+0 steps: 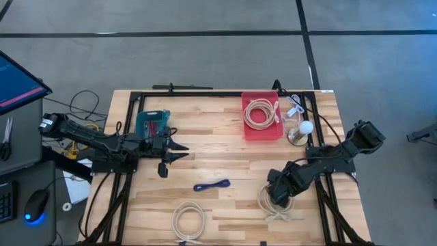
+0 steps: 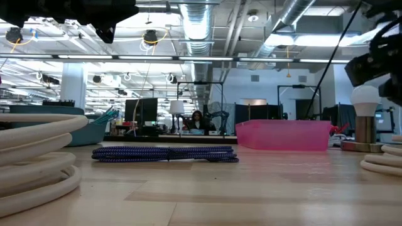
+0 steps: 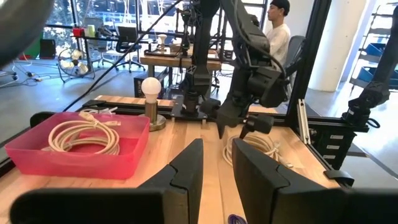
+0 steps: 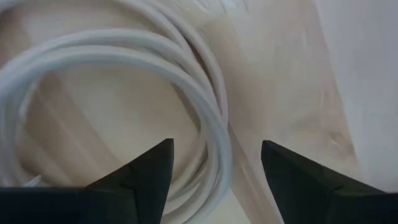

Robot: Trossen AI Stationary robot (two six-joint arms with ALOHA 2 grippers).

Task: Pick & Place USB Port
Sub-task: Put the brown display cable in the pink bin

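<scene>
A coiled white cable [image 1: 274, 205] lies flat on the wooden table near its right front; it also shows in the right wrist view [image 4: 211, 124]. My right gripper [image 1: 278, 193] is open just above it, pointing down, with one finger [image 4: 146, 177] inside the loop and the other [image 4: 298, 183] outside; its midpoint shows in the right wrist view [image 4: 216, 171]. I see no touch. A red bin [image 1: 263, 133] at the far middle holds another white coil [image 1: 260, 113]. My left gripper [image 1: 179, 152] is open and empty at the left middle, and its midpoint shows in the left wrist view [image 3: 217, 171].
A blue cable bundle [image 1: 212, 185] lies at the table's middle, and a third white coil [image 1: 188, 221] lies at the near edge. A bulb lamp [image 1: 301, 130] stands right of the bin. A teal box [image 1: 151, 123] lies by the left arm. Black rails frame the table.
</scene>
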